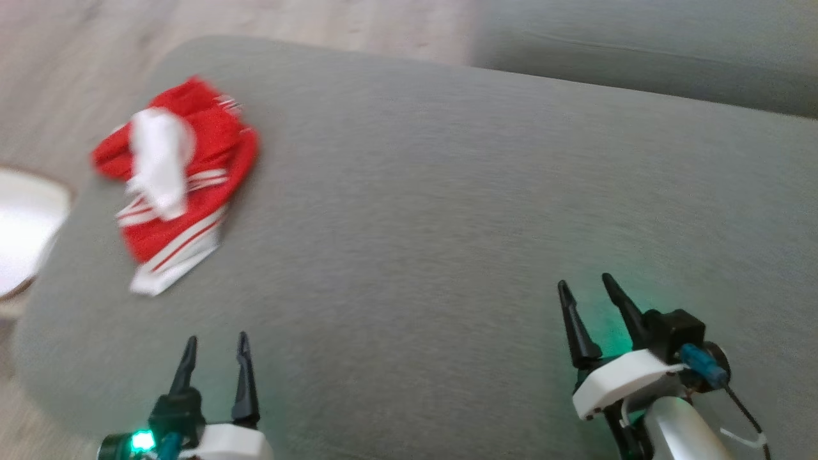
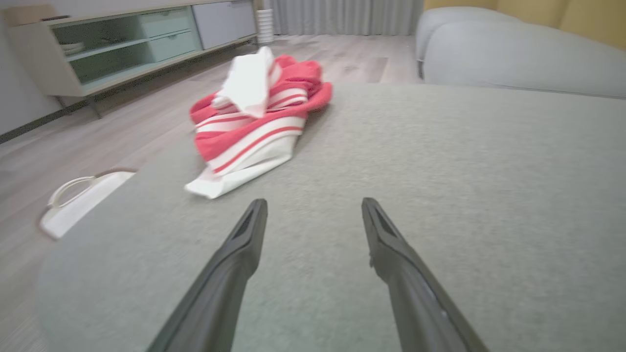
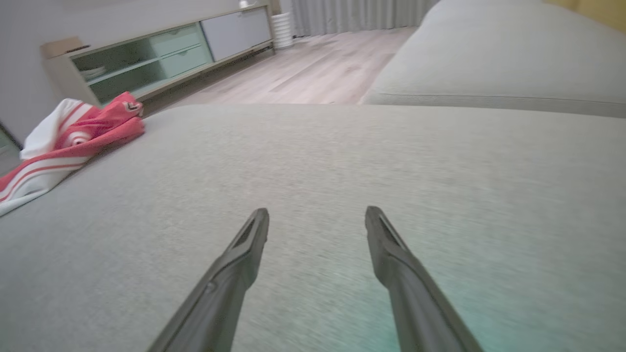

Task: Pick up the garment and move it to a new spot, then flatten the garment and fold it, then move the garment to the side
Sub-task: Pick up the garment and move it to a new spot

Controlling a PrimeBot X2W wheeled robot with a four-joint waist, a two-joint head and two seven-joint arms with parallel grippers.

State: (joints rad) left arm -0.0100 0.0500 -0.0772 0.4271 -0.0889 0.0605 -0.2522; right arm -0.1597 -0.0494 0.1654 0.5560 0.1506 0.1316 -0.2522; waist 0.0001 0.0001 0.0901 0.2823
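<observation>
Where the grey ottoman (image 1: 447, 191) rounds off at its far left corner, the garment (image 1: 176, 185) lies in a crumpled heap. It is red with white stripes, with a plain white part flopped over its top and a white hem pointing toward the near edge. It rests wholly on the upholstery, close to the left edge. From the left wrist view the garment (image 2: 254, 127) is bunched up rather than flat, and from the right wrist view it (image 3: 73, 142) sits far off to the side.

Bare grey fabric stretches between the heap and the left gripper (image 1: 216, 337), which is at the near edge with its claw released, the two dark fingers spread apart (image 2: 314, 200). The right gripper (image 1: 584, 280) is well apart from the garment, over the near right part of the ottoman, its claw likewise released (image 3: 318, 209). A green glow falls on the fabric by each.

Off the left edge, a white tray-like thing (image 1: 19, 223) sits on the wooden floor (image 1: 287, 19). Beyond the far edge is a grey sofa (image 1: 639, 51), and across the floor stand a low sideboard (image 2: 122, 44) and a pale curtain (image 2: 342, 14).
</observation>
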